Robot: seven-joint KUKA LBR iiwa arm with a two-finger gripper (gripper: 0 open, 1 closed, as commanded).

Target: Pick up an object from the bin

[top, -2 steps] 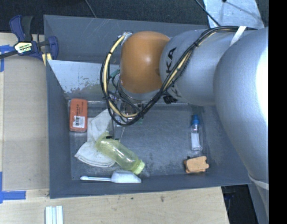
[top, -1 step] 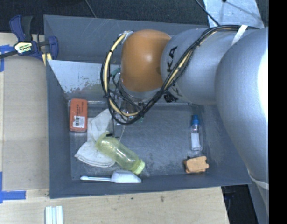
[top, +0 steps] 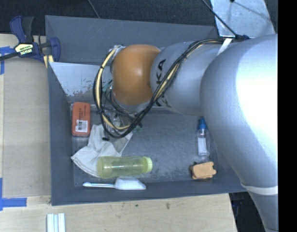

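Lit softly from above, rather dim overall. Broad pale sheen along the big silver-grey rounded arm casing (top: 245, 95), smaller glare on the glossy orange dome-shaped wrist cover (top: 131, 74). Darkened by the arm's shadow across the floor of the grey metal bin (top: 172, 139). Faint highlight on the translucent yellow-green plastic bottle (top: 124, 166).

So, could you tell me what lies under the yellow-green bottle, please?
A crumpled white cloth reaches under the left end of the yellow-green bottle, which lies on its side. How far the cloth runs beneath it is covered.
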